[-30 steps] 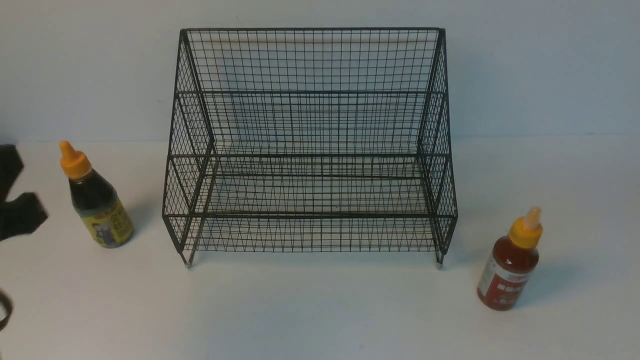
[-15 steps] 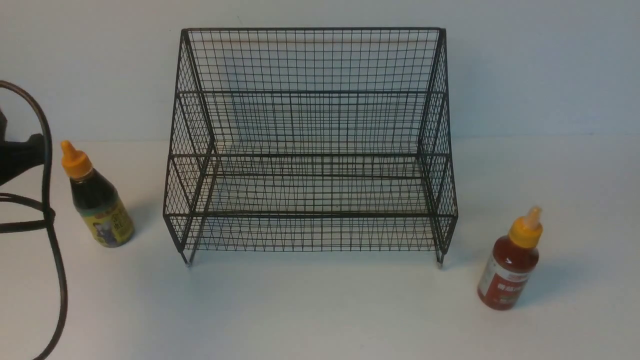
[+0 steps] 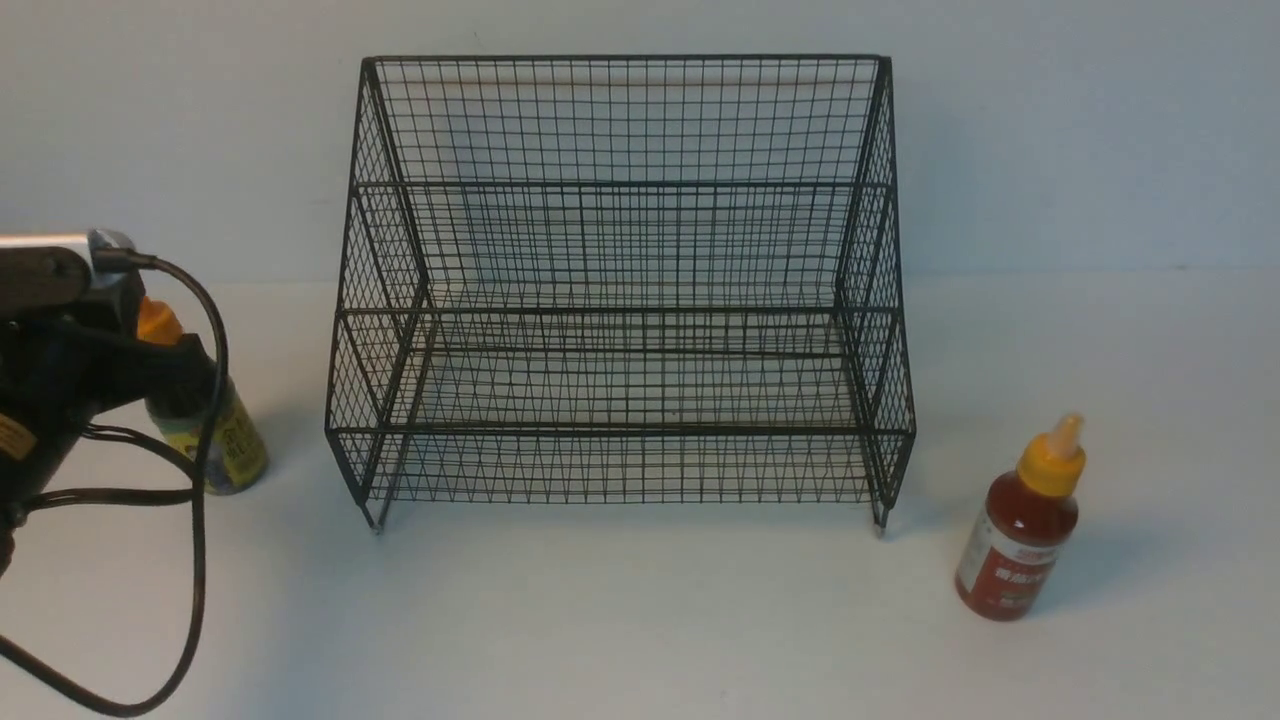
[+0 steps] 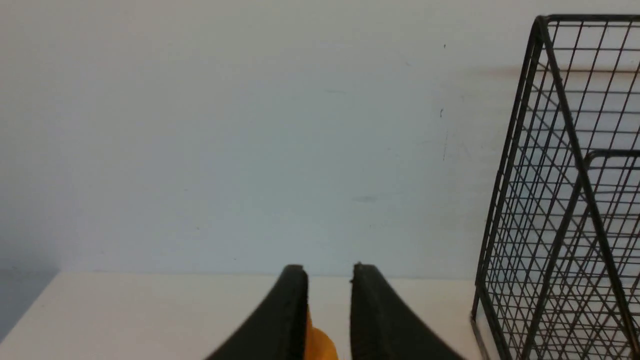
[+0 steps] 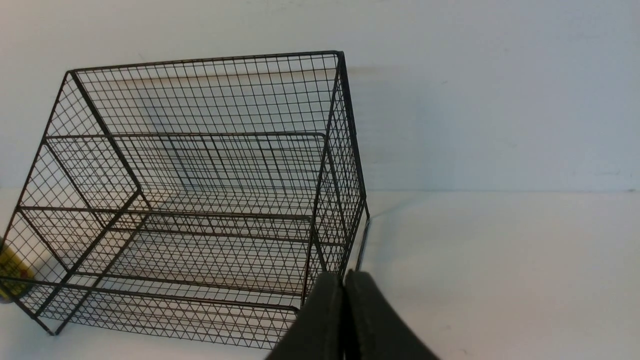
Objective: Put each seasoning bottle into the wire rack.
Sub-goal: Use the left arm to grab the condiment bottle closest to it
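The black wire rack (image 3: 620, 300) stands at the middle back with both tiers bare; it also shows in the left wrist view (image 4: 550, 200) and the right wrist view (image 5: 200, 200). The dark-sauce seasoning bottle (image 3: 235, 450) stands upright left of the rack. My left arm (image 3: 60, 370) covers its neck. My left gripper (image 4: 327, 272) is open by a narrow gap, and the bottle's orange cap (image 4: 317, 345) sits low between the fingers, against one of them. The red-sauce seasoning bottle (image 3: 1020, 530) stands upright at the rack's front right. My right gripper (image 5: 343, 280) is shut on nothing, out of the front view.
A black cable (image 3: 195, 560) loops from the left arm down over the table's front left. A pale wall (image 3: 1080, 130) rises straight behind the rack. White table (image 3: 640, 620) lies in front of the rack between the two bottles.
My left arm has swung in from the left edge to the dark-sauce bottle and now covers its cap and neck. The bottles and the rack have not moved.
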{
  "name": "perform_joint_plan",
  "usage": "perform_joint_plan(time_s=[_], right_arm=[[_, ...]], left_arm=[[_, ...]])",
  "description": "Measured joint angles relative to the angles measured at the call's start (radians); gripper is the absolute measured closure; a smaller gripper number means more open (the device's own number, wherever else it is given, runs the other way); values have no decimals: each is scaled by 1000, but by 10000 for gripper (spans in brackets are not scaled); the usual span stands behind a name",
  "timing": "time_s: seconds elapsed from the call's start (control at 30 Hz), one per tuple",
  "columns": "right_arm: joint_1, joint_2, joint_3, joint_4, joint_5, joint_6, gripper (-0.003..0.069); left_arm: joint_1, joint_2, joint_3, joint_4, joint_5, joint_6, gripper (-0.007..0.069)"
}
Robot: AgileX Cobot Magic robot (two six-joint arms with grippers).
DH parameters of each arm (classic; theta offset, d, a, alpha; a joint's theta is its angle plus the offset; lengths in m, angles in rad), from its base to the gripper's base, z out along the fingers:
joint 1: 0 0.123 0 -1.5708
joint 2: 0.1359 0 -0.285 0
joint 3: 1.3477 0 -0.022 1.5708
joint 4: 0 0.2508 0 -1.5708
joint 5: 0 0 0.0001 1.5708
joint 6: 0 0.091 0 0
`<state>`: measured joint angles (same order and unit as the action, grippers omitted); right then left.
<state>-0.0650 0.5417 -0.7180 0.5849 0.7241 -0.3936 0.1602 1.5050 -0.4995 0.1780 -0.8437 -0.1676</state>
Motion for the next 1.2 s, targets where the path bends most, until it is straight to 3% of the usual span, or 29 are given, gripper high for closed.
perform_joint_plan(time_s=[0.2,0.3,0.4,0.6,0.8,0.87,1.03,1.2], right_arm=[[0,0,0,-7,1,0,673],[0,0,0,-8,2,1,673],[0,0,0,-8,3,1,673],[0,0,0,-7,3,1,673],[0,0,0,4,11,1,673],[0,0,0,5,16,1,673],[0,0,0,8,29,1,673],[0,1,0,15,29,1,673]], left_arm=[[0,13,0,-15,-7,14,222],[0,26,0,-89,-10,64,95],[0,51,-10,-140,-14,90,49],[0,127,-65,-105,-18,90,41],[0,203,-110,-165,-24,91,55],[0,208,-110,-168,-24,91,90],[0,212,-110,-145,-27,91,365],[1,176,-110,-107,17,91,356]])
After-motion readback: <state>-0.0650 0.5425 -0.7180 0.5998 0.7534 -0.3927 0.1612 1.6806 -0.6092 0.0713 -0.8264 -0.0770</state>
